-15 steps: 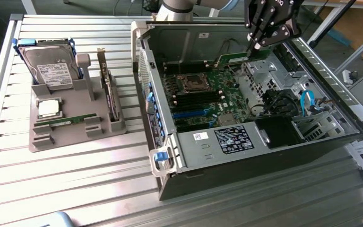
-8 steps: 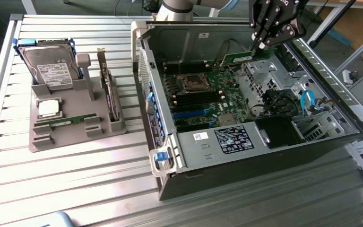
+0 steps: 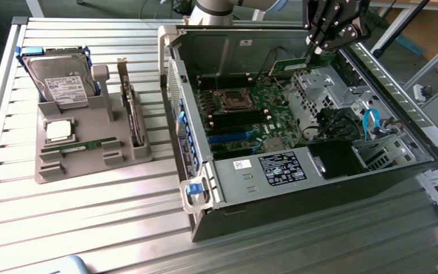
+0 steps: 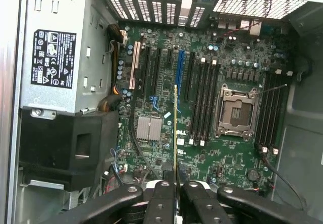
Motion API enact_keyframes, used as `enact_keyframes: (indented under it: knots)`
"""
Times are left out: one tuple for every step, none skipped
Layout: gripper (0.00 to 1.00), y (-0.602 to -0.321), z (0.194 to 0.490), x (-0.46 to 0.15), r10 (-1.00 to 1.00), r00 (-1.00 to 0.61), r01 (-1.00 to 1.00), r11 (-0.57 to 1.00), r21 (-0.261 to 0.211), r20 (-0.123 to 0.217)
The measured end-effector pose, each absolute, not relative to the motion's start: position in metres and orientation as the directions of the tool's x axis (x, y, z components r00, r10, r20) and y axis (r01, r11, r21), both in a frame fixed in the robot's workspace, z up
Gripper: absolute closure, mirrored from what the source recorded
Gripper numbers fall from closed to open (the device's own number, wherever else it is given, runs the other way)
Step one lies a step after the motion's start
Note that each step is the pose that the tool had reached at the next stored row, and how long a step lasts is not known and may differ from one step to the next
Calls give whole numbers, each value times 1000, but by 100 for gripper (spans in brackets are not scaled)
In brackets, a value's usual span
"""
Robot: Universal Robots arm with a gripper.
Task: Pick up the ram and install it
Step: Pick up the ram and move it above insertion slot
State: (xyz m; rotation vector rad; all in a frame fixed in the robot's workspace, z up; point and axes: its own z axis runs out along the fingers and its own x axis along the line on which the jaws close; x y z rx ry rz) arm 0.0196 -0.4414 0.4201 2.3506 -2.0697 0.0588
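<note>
Risks a bad landing — holds the ram edge-on above the motherboard, seemingly lined up with the blue expansion slot rather than the black memory slots beside the empty processor socket. Could jam or scrape nearby components if lowered skewed, off the slot line or with the notch reversed. Might also pivot in so thin a pinch. Shows the gripper with jaws drawn narrow, clamped on the stick's upper edge — poised high inside the open computer case, clear of the board below.
</note>
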Motion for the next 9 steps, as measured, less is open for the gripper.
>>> enact_keyframes:
  knots:
    - [87, -439, 420, 21, -991, 126, -992, -127, -18, 35]
    - [87, -438, 420, 23, -991, 126, -992, -127, -18, 36]
    - [87, -437, 420, 24, -991, 126, -992, -127, -18, 37]
    - [87, -436, 420, 25, -991, 126, -992, -127, -18, 37]
    - [87, -435, 420, 26, -991, 126, -992, -127, -18, 38]
    - [87, -434, 420, 27, -991, 126, -992, -127, -17, 38]
    - [87, -434, 420, 28, -991, 126, -992, -127, -17, 39]
    - [87, -433, 420, 29, -991, 126, -992, -127, -17, 39]
    - [87, -432, 420, 30, -991, 126, -992, -127, -17, 40]
